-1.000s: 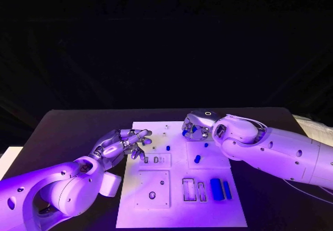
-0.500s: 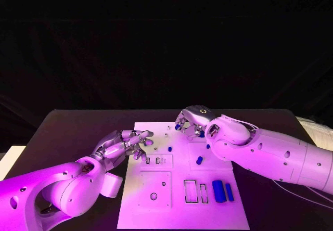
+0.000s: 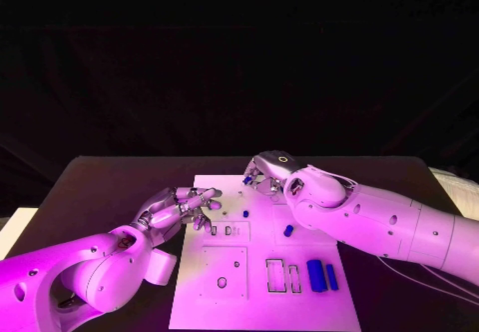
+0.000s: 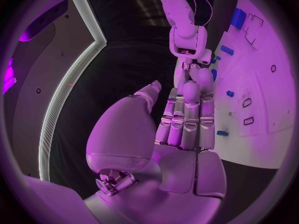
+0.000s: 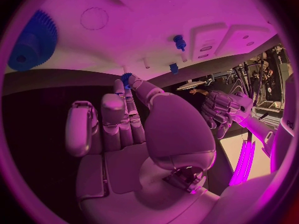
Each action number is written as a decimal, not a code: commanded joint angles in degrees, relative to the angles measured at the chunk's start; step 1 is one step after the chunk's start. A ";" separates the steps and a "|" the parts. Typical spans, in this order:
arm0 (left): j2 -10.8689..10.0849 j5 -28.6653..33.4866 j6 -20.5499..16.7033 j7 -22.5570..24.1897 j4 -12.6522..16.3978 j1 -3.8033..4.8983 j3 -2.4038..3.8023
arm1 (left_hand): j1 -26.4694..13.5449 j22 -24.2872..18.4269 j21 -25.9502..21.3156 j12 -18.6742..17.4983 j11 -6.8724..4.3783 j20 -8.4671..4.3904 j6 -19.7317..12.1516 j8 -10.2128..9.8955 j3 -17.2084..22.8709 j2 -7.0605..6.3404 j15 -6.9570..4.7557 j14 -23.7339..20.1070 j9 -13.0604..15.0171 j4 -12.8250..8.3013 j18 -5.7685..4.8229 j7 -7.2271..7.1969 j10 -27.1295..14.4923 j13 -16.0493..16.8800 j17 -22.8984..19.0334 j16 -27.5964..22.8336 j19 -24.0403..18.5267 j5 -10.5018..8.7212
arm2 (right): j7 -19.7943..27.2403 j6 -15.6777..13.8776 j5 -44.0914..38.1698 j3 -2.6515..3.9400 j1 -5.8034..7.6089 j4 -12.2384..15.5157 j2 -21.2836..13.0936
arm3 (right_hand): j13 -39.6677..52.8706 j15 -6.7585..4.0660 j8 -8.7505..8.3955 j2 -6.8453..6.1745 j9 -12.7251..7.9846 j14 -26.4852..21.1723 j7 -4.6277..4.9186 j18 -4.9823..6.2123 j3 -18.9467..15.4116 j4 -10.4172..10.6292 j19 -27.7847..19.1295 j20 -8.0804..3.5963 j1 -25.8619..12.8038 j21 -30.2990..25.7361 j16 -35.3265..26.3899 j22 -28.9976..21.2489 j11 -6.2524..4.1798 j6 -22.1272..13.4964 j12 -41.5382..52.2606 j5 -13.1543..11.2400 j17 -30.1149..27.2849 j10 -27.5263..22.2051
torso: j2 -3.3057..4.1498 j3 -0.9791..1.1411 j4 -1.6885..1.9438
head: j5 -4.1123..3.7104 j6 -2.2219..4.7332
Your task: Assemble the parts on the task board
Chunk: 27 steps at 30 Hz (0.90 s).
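Pinching a small blue part (image 3: 246, 180) over the task board (image 3: 261, 304) at frame centre, the right hand (image 3: 266, 176) seems to be lining it up for insertion, while the left hand (image 3: 185, 207) hovers empty, fingers apart.

task board (image 3: 261, 290): smooth matt plate | parts (image 3: 315, 274): glossy plastic | table (image 3: 110, 187): matt black

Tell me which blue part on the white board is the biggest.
The wide blue bar near the task board's front right corner. It lies beside a thinner blue bar; the other blue pieces farther up the board are small.
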 commanded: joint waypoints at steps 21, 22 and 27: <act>-0.12 -0.22 1.71 0.11 0.31 0.47 0.08 | -0.23 0.10 -0.31 -0.37 -0.02 0.22 -0.27 -0.39 0.10 0.16 -0.08 -0.52 -0.10 -0.41 0.11 0.26 -0.46 0.10 -0.19 -0.32 -0.55 -0.16 | -1.48 2.35 -1.31 -0.17 -0.01 -3.80 3.17 | -0.12 0.10 -0.38 -1.06 -0.02 0.96 0.56 -0.72 0.27 0.83 -0.15 0.40 -0.21 0.25 0.15 -0.27 0.31 -0.35 -0.25 -0.44 -0.44 -0.70 | 0.14 -0.07 0.08 | 0.23 -0.36; -0.13 -0.22 1.73 0.10 0.32 0.49 0.08 | -0.23 0.10 -0.31 -0.37 -0.02 0.22 -0.27 -0.39 0.10 0.16 -0.08 -0.52 -0.10 -0.41 0.11 0.26 -0.46 0.10 -0.19 -0.32 -0.55 -0.16 | -1.59 2.44 -1.35 -0.17 -0.01 -3.89 3.19 | -0.12 0.10 -0.38 -1.07 -0.02 0.95 0.56 -0.72 0.27 0.84 -0.17 0.40 -0.21 0.24 0.13 -0.29 0.31 -0.36 -0.25 -0.44 -0.47 -0.71 | 0.14 -0.05 0.07 | 0.24 -0.37; -0.15 -0.22 1.80 0.07 0.38 0.54 0.08 | -0.23 0.10 -0.31 -0.37 -0.02 0.22 -0.27 -0.39 0.10 0.16 -0.08 -0.52 -0.10 -0.41 0.11 0.26 -0.46 0.10 -0.19 -0.32 -0.55 -0.16 | -1.88 2.72 -1.47 -0.20 -0.01 -4.19 3.33 | -0.14 0.16 -0.43 -1.28 -0.06 0.79 0.62 -0.67 0.30 1.02 -0.36 0.46 -0.27 0.13 -0.16 -0.52 0.37 -0.56 -0.27 -0.48 -0.88 -0.94 | 0.20 -0.04 0.09 | 0.23 -0.44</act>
